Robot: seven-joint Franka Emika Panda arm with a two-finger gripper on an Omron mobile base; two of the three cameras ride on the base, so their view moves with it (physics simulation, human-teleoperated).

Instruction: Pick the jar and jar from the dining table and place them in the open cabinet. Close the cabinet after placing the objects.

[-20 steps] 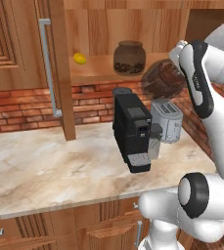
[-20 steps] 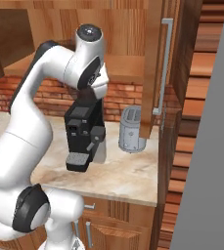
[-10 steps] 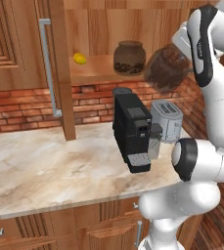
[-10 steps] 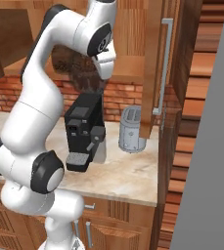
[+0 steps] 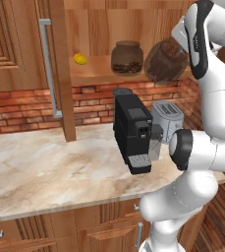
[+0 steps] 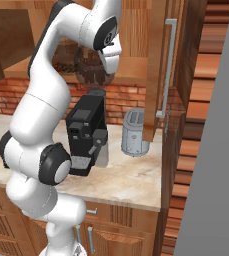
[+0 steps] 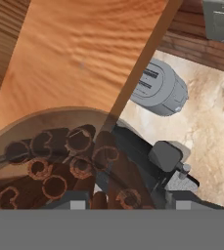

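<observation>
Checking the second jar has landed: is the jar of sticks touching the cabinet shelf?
Cannot tell. In the left base view the jar of sticks hangs tilted at the cabinet shelf edge; its underside is hidden, and no view shows contact or gap plainly.

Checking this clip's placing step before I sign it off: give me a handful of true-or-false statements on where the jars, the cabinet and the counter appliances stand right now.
1. A jar of dark beans stands on the cabinet shelf. True.
2. The gripper holds the jar of brown sticks. True.
3. The stick jar stands upright, set down on the shelf. False: it is tilted, in the gripper at the shelf's edge.
4. The toaster stands on the counter beside the black coffee machine. True.
5. The cabinet is closed. False: its door stands open.
</observation>
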